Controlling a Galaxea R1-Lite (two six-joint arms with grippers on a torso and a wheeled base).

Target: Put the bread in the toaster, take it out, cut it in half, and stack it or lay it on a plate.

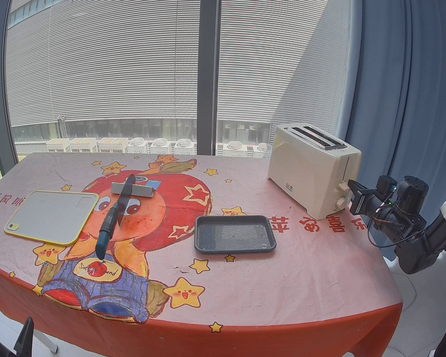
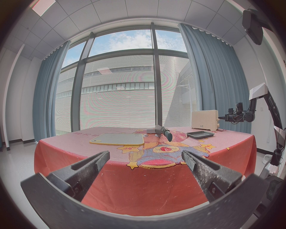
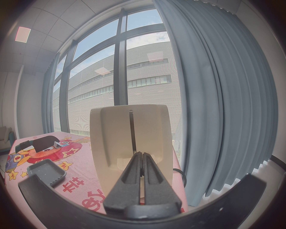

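**A:** How far along is this looking?

**B:** Early, I'm judging. The right pincer (image 3: pixel 140 155) is holding its 2 fingers pressed together, gripping nothing. Its tips are sitting right at the lever slot on the toaster's (image 1: pixel 312 175) end face. The fingers are hiding the lever, so I cannot tell whether they are touching it.

**A:** And the bread?

**B:** I cannot tell where it is. The 2 top slots, above and beyond that pincer's tips, are looking dark, so a slice may be sitting inside.

**A:** What is the other arm doing?

**B:** The left pincer (image 2: pixel 145 155) is hanging with its fingers wide apart, holding nothing, low in front of the table's (image 1: pixel 302 273) near edge. Ahead of it the cutting board (image 1: pixel 51 216) is carrying nothing. Just to the board's right, the blue-handled knife (image 1: pixel 111 219) is leaning on its knife rest (image 1: pixel 132 189). The black plate (image 1: pixel 234 234) is lying between the 2 pincers, nearer the right one and off to its left, also carrying nothing.

**A:** So what is remaining?

**B:** Nearly everything, I'm reckoning. Toasting is at most under way. Taking the slice out, halving it on the board and laying it on the plate are all waiting.
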